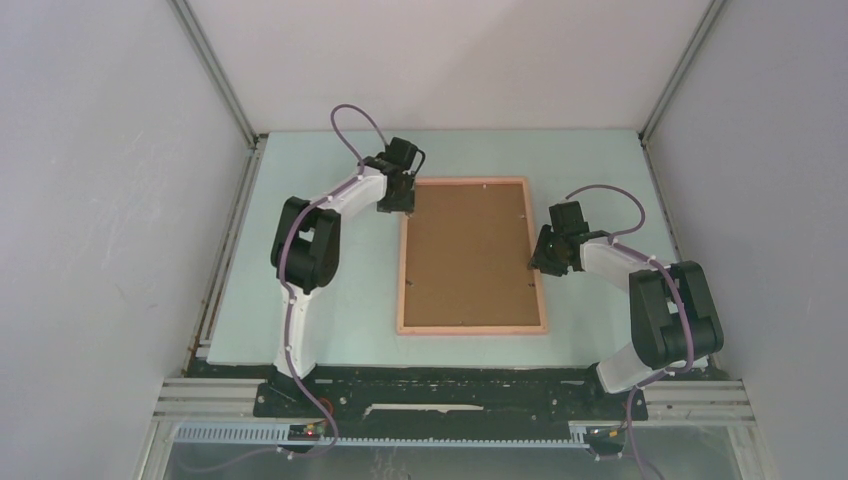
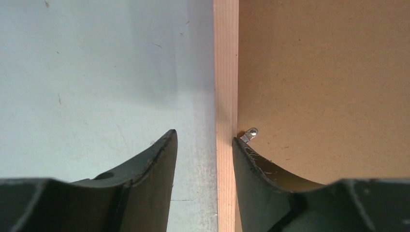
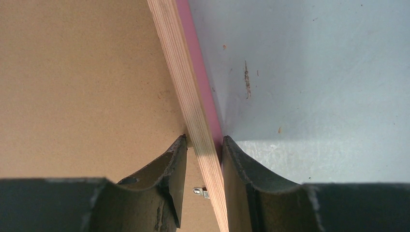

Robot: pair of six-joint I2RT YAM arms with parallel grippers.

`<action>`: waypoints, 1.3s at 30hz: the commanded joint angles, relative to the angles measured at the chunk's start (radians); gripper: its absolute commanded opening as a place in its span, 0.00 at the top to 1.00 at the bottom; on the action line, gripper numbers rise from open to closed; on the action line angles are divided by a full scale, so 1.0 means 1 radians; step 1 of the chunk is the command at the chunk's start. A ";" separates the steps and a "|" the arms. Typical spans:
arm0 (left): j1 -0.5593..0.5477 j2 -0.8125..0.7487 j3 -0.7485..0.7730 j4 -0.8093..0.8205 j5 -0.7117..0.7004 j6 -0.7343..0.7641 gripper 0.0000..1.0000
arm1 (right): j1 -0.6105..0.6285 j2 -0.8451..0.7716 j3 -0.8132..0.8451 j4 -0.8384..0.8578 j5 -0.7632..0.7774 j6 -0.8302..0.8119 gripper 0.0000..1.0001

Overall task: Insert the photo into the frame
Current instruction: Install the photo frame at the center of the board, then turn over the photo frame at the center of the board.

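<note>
Left jaws: released. The two fingers point(image 2: 154, 164) straddle the left rail of the frame point(image 1: 404, 280) close to its far-left corner. The inner one is right up against the wood beside a small metal tab point(image 2: 251, 132), and the outer one stands apart from the rail with bare desk point(image 1: 365, 300) showing in the gap.
Frame: it lies flat and back-side up in the middle of the desk, with its long rails running from the near edge toward the far edge.
Backing board point(image 1: 470, 255): plain brown, seated inside the rails and filling the whole opening.
Photo: you cannot see it in any view. Whether it sits under the board cannot be told from here.
Right jaws: part open around the right rail about halfway along it, as far as the wrist view shows. One finger point(image 3: 169, 169) is on the board side and the other on the desk side, both close to the wood, with another tab point(image 3: 201, 193) just beside the inner one.
Handling, frame: judge it light and stiff but thin-railed. A long span like this will likely twist or pivot if you lift it from one point only.
Handling, photo: expect thin, limp paper that creases easily and is hard to pick off a flat surface.
Where to hold: take the frame across a rail, one hold on each long side. Keep clear of the tabs, which will probably need turning to free the board.
</note>
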 commanded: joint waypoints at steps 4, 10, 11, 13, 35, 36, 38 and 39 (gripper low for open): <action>0.001 -0.050 -0.049 0.033 0.055 -0.011 0.43 | 0.010 0.027 -0.006 -0.035 0.037 -0.031 0.61; 0.001 -0.030 -0.056 0.043 0.073 -0.032 0.45 | 0.011 0.030 -0.003 -0.038 0.038 -0.031 0.61; 0.001 -0.030 -0.056 0.041 0.070 -0.032 0.46 | 0.013 0.030 -0.003 -0.039 0.037 -0.031 0.61; 0.001 -0.029 -0.057 0.040 0.067 -0.035 0.47 | 0.013 0.030 -0.003 -0.040 0.037 -0.031 0.61; 0.001 -0.290 -0.212 0.043 0.061 -0.087 0.47 | 0.052 0.046 0.015 -0.047 0.073 -0.038 0.61; 0.001 -0.343 -0.261 0.060 0.068 -0.093 0.44 | 0.059 0.050 0.022 -0.055 0.081 -0.038 0.61; 0.001 -0.452 -0.386 0.112 0.093 -0.116 0.41 | 0.070 0.057 0.029 -0.064 0.092 -0.040 0.61; 0.001 -0.507 -0.463 0.149 0.121 -0.132 0.39 | 0.072 0.060 0.035 -0.069 0.095 -0.041 0.63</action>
